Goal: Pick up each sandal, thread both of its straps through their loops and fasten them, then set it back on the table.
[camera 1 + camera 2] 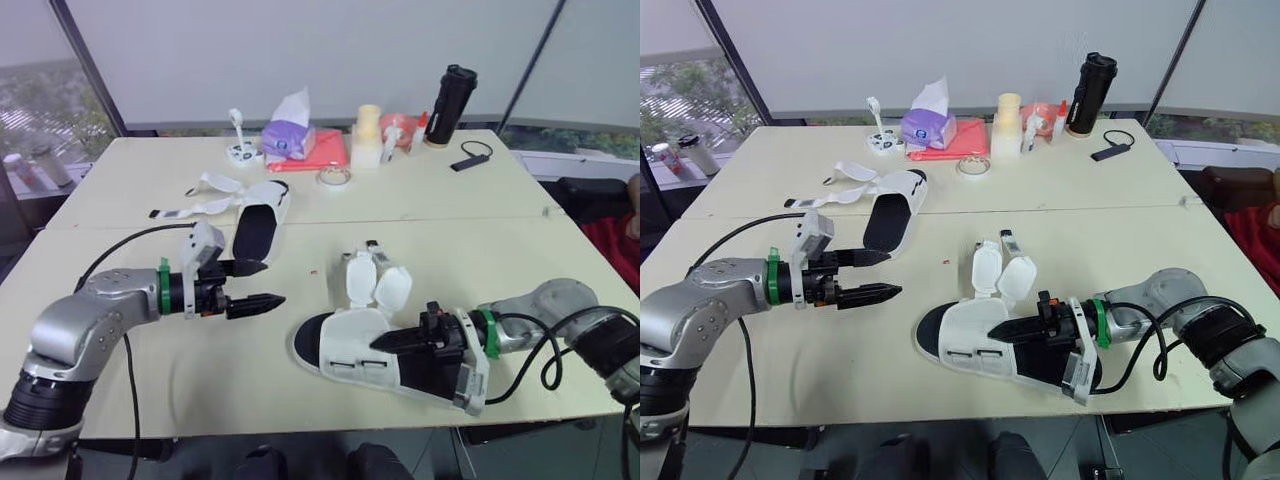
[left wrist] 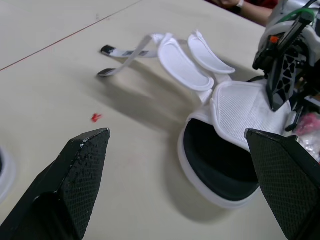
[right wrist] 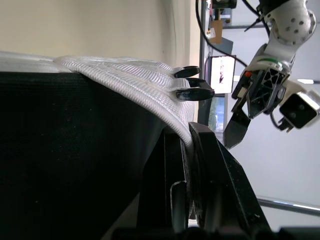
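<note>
Right pincer (image 1: 375, 343) pinches the near sandal (image 1: 335, 358) at its upper edge; left pincer (image 1: 272, 282) hangs spread over open table (image 1: 200, 375).

Cream table (image 1: 450, 230) before a pale screened window wall (image 1: 300, 50), dark frame bar (image 1: 90, 62), greenery (image 1: 40, 95) beyond the left pane.

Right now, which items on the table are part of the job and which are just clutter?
Job: near sandal, clamped in the right gripper; far sandal, straps loose; left gripper, open.
Clutter: tissue pack, tape roll, black bottle, red folder.
</note>
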